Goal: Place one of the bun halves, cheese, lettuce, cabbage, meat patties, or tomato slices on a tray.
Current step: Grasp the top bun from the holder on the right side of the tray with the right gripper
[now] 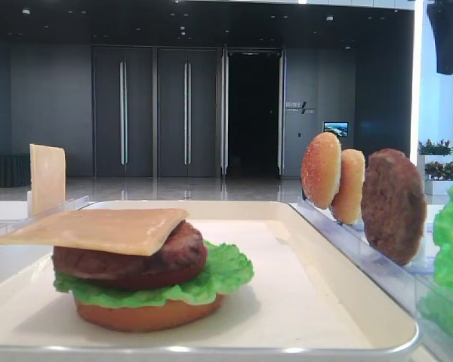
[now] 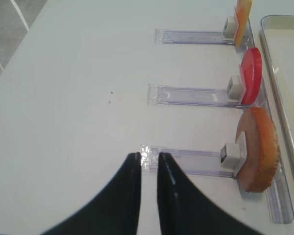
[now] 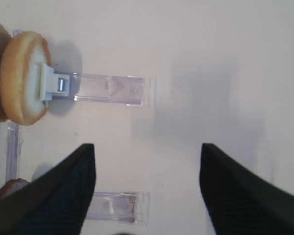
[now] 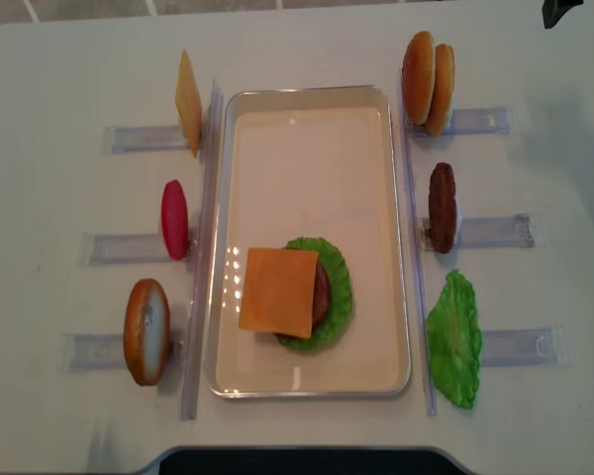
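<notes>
Cheese (image 4: 278, 292) lies flat as a tan-yellow square on top of a stack in the lower half of the white tray (image 4: 307, 99), at the centre of the overhead view. Under it sits a meat patty (image 1: 177, 253), then ruffled lettuce (image 4: 339, 297), then a flat orange-brown bun bottom (image 1: 147, 315); in the low view the slice overhangs the patty toward the left.

Clear racks line both long sides of the tray. At the right of the overhead frame stand two bun halves (image 4: 426, 82) on edge at the top, a second patty (image 4: 442, 207) in the middle and a loose lettuce leaf (image 4: 454, 339) lower down. At the left stand another cheese slice (image 4: 188, 102), a red tomato slice (image 4: 174, 219) and a bun half (image 4: 147, 331) at the lower left.

Left gripper (image 2: 149, 164) hangs over bare table at the bottom of its wrist view, its dark fingers nearly together with a thin gap between them and nothing held, just left of the rack carrying that bun half (image 2: 258, 149). Right gripper (image 3: 147, 156) has its fingers spread wide and empty over the table, with a bun half (image 3: 20, 78) in a rack at the upper left of its view.
</notes>
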`<state>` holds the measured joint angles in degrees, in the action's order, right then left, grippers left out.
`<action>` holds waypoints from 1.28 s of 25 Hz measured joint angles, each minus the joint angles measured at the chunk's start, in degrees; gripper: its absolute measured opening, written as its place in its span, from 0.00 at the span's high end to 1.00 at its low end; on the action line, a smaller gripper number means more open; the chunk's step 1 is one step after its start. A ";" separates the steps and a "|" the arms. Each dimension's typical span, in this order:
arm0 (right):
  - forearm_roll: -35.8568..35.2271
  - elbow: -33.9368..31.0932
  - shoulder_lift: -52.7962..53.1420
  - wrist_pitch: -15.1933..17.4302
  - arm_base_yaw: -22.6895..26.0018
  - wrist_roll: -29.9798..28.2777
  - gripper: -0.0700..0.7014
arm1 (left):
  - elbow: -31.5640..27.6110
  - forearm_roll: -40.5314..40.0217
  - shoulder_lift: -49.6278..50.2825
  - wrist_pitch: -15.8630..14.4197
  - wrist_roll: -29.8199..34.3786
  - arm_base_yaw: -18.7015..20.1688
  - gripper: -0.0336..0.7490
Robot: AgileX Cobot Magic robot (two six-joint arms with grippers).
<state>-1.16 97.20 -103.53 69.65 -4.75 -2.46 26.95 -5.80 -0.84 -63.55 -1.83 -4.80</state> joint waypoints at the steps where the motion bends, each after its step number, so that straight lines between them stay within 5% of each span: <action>1: -0.26 0.54 -0.88 0.12 0.00 -0.22 0.31 | 0.00 0.00 0.00 0.00 0.00 0.00 0.86; 10: -4.30 3.21 -5.66 -2.05 0.00 -1.55 0.31 | 0.00 0.00 0.00 0.00 0.00 0.00 0.95; 22: -6.60 8.44 -8.62 -0.43 -0.08 -1.65 0.31 | 0.00 0.00 0.00 0.00 0.00 0.00 0.96; 32: -6.47 8.44 -8.68 0.19 -7.71 6.40 0.31 | 0.00 0.00 0.00 0.00 0.00 0.00 0.96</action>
<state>-7.63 105.64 -112.21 69.84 -12.46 3.94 26.95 -5.80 -0.84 -63.55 -1.83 -4.80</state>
